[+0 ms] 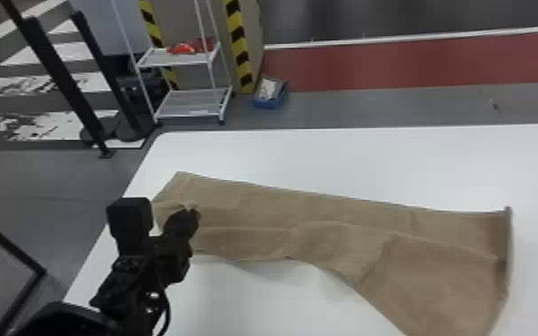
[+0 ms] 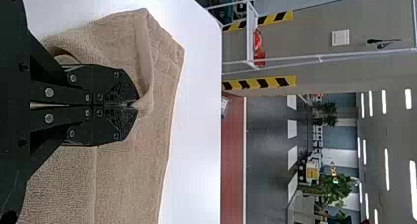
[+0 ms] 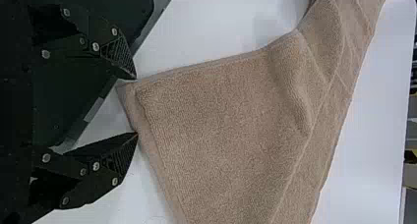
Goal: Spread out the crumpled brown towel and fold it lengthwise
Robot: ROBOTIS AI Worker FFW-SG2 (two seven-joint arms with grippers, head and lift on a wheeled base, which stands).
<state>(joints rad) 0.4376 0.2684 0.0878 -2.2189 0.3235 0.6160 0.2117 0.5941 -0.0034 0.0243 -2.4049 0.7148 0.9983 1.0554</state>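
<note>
Silvery screws stud the black left pincer; its arm seemingly carries a cable.

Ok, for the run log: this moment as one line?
left claw: pinching brown towel | right claw: open beside towel corner | towel: rumpled on table

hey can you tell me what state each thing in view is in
Brown towel: spread out long, creased, one edge wavy.
Left end effector: shut on a pinch of towel.
Right end effector: open, by the towel's corner.
Table: partly covered by towel.
Cart: upright, partly loaded.
Blue bin: open, holding something.
</note>
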